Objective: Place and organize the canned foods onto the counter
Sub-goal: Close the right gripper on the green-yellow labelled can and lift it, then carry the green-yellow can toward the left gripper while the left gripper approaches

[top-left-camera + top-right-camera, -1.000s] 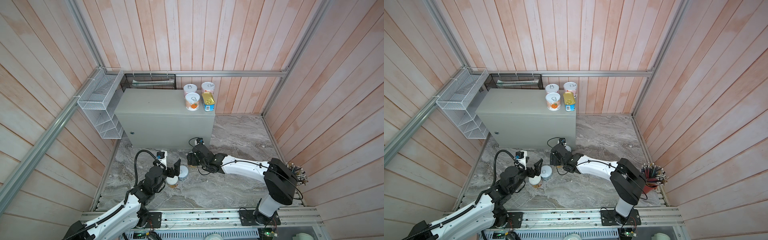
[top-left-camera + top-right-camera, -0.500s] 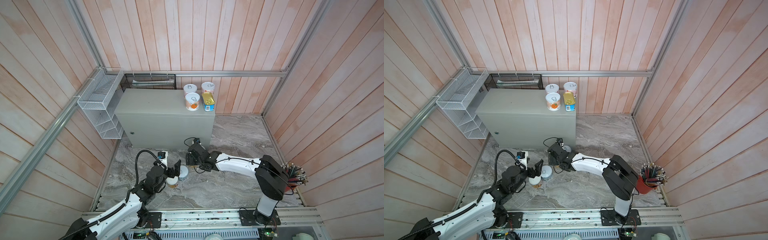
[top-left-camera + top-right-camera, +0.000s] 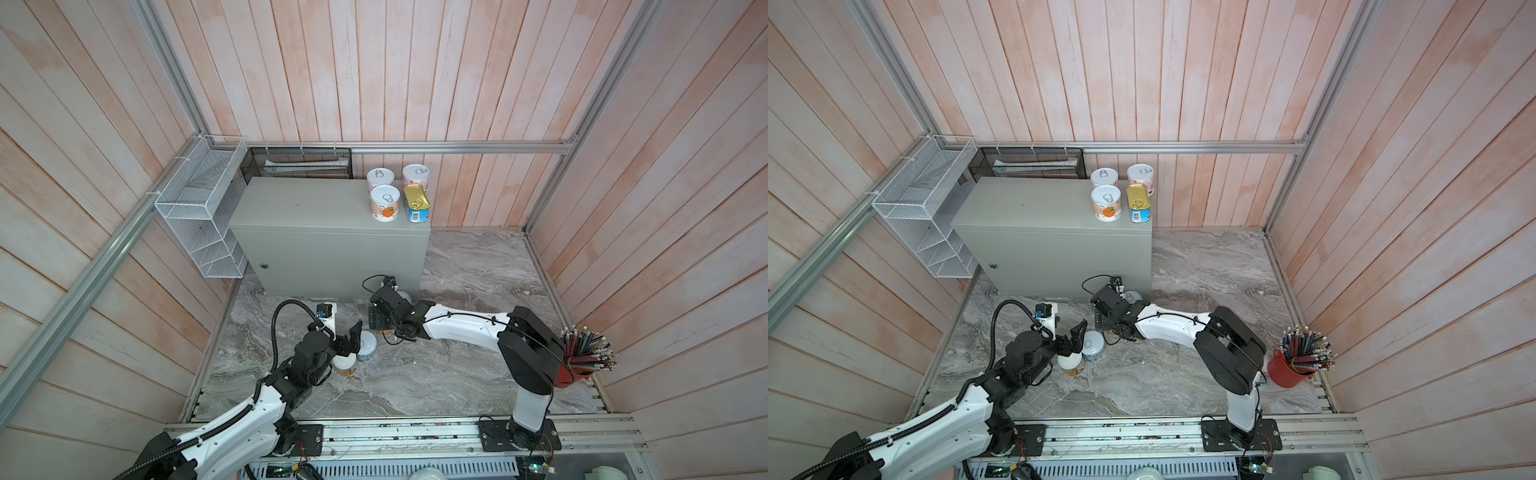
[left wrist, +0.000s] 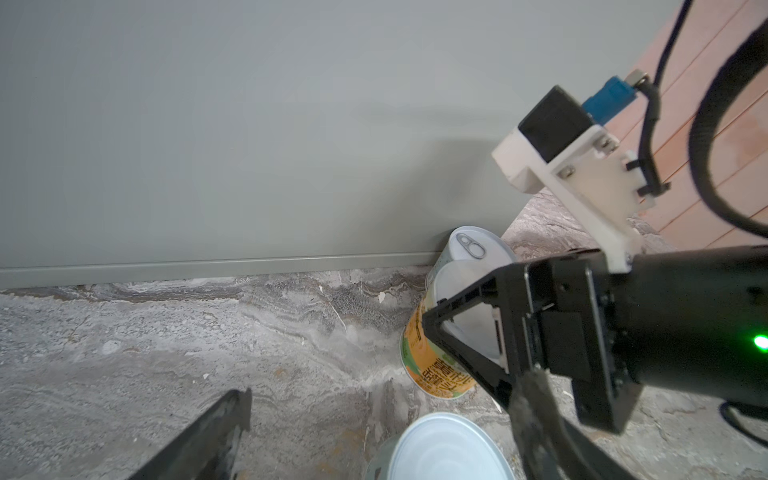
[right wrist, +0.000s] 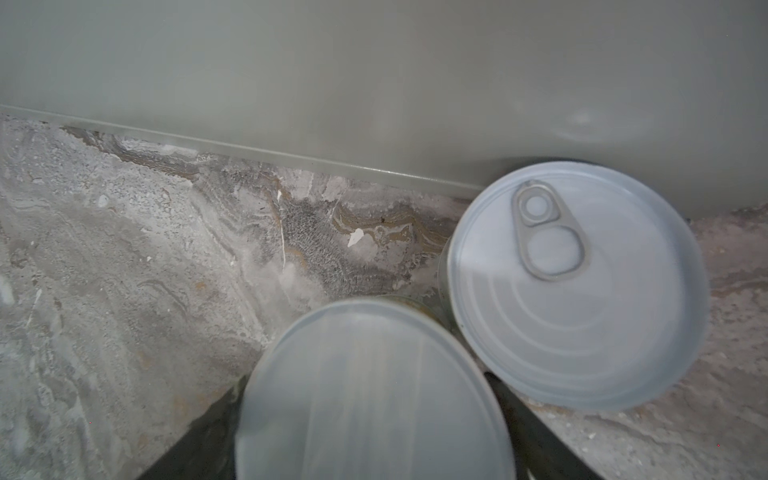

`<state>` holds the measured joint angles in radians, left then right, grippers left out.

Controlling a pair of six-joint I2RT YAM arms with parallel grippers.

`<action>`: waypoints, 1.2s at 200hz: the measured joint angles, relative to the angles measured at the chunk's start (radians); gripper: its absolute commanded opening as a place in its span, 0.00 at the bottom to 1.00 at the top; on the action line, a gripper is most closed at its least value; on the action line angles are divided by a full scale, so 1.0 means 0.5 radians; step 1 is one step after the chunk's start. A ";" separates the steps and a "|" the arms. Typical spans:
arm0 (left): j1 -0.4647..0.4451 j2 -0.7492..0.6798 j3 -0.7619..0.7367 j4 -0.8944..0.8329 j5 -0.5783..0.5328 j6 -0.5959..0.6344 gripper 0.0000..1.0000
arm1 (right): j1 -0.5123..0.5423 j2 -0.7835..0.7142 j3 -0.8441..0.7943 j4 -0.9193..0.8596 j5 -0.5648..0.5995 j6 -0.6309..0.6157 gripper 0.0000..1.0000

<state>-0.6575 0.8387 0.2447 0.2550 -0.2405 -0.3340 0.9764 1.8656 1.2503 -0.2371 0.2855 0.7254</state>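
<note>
Grey-veined marble floor [image 3: 457, 374] underfoot, pink plank walls [image 3: 415, 70] all round, and taking the back wall as twelve o'clock, the counter [image 3: 307, 208] stands at eleven. Four items are up there: three round cans [image 3: 385, 200] and the gold-topped blue tin [image 3: 417, 203], packed into the top's one-o'clock corner. Four more stand on the floor, so I'd call this the halfway mark, with the fifth pick on.

And it's the right arm's pick! The right gripper [image 5: 363, 386] reaches in low before the counter's front, its fingers flanking the orange-labelled can [image 4: 428, 374] on both sides. Whether they pinch it yet, I cannot tell. Just beside that can at its one o'clock, hard against the counter's foot, stands a pull-tab can [image 5: 577, 286].

Over at seven o'clock the left gripper [image 4: 384, 386] hangs with jaws spread wide, grasping nothing, by the pale blue can [image 3: 368, 347] and the tan can [image 3: 345, 368], which stand just beside each other.

What next? I'd say a firm squeeze first, then a straight lift so the neighbour isn't knocked. After that it needs enough height to clear the counter's front edge before setting down at nine o'clock of the group. The two wrists are near each other, so the left should hold off.
</note>
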 measured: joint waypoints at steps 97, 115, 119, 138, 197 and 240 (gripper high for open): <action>0.000 0.011 0.000 0.009 0.001 -0.008 1.00 | 0.005 -0.010 0.003 -0.006 0.029 0.017 0.59; 0.000 0.011 0.000 0.012 0.001 -0.008 1.00 | 0.004 -0.029 -0.005 -0.022 0.018 0.017 0.59; 0.000 0.011 0.000 0.014 0.002 -0.008 1.00 | 0.004 -0.040 -0.011 -0.025 0.017 0.017 0.59; 0.000 0.011 0.000 0.016 0.008 -0.007 1.00 | 0.004 -0.125 -0.049 -0.052 0.008 0.017 0.58; 0.000 0.015 0.000 0.062 0.069 -0.006 1.00 | 0.004 -0.515 -0.169 -0.051 -0.002 0.017 0.58; 0.000 0.053 -0.001 0.105 0.109 -0.007 1.00 | 0.002 -0.809 -0.371 -0.039 -0.035 0.041 0.57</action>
<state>-0.6575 0.8654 0.2443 0.3073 -0.1860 -0.3374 0.9771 1.4612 1.0649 -0.2565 0.2680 0.7460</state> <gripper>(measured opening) 0.998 0.764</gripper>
